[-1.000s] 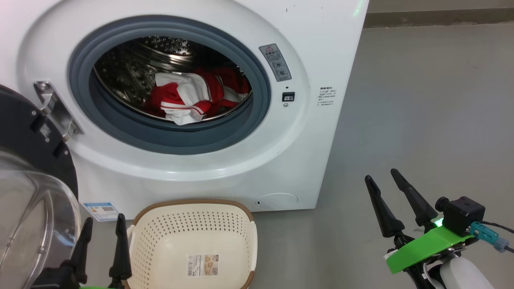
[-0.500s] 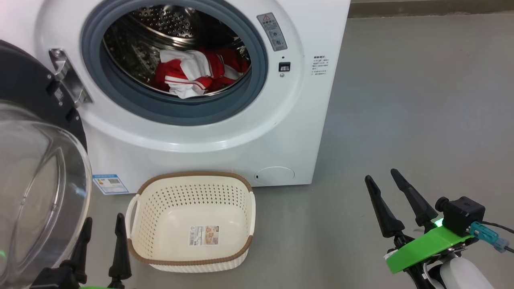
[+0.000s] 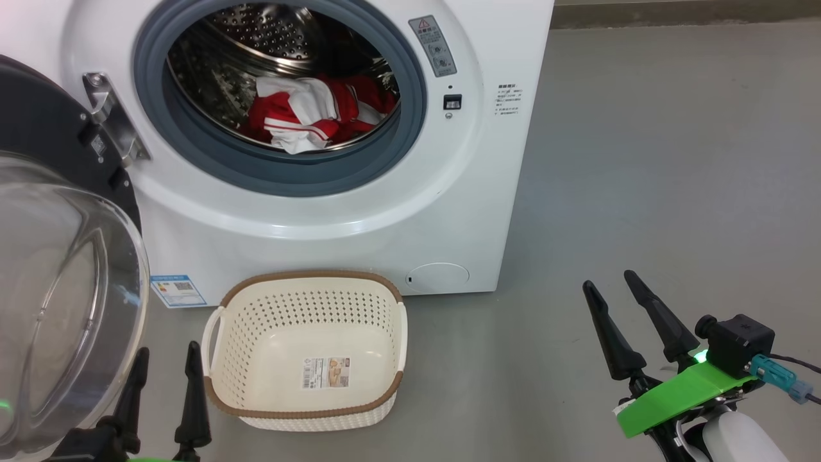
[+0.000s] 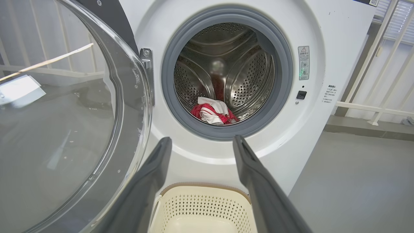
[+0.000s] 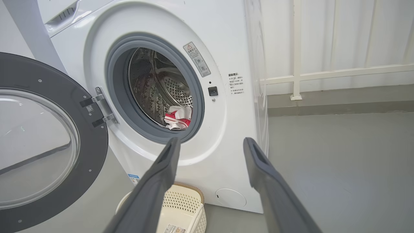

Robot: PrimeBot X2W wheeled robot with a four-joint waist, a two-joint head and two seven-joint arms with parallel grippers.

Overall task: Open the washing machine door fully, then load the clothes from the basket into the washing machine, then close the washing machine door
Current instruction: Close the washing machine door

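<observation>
The white washing machine (image 3: 462, 212) stands with its door (image 3: 58, 308) swung wide open to the left, the clear glass bowl bulging toward me. Red and white clothes (image 3: 308, 119) lie in the steel drum, also seen as the clothes (image 4: 212, 113) and the clothes (image 5: 178, 119). The cream basket (image 3: 304, 350) sits empty on the floor before the machine. My left gripper (image 3: 165, 359) is open at the lower left, between the door and the basket, holding nothing. My right gripper (image 3: 612, 282) is open at the lower right, over bare floor.
Grey floor (image 3: 673, 160) stretches to the right of the machine. A white railing (image 5: 323, 74) runs along the wall behind. The open door's black rim (image 5: 93, 155) juts out on the left side.
The head camera has drawn back and tilted down, so machine and basket sit higher in the picture. Both grippers stay open in the same place.
</observation>
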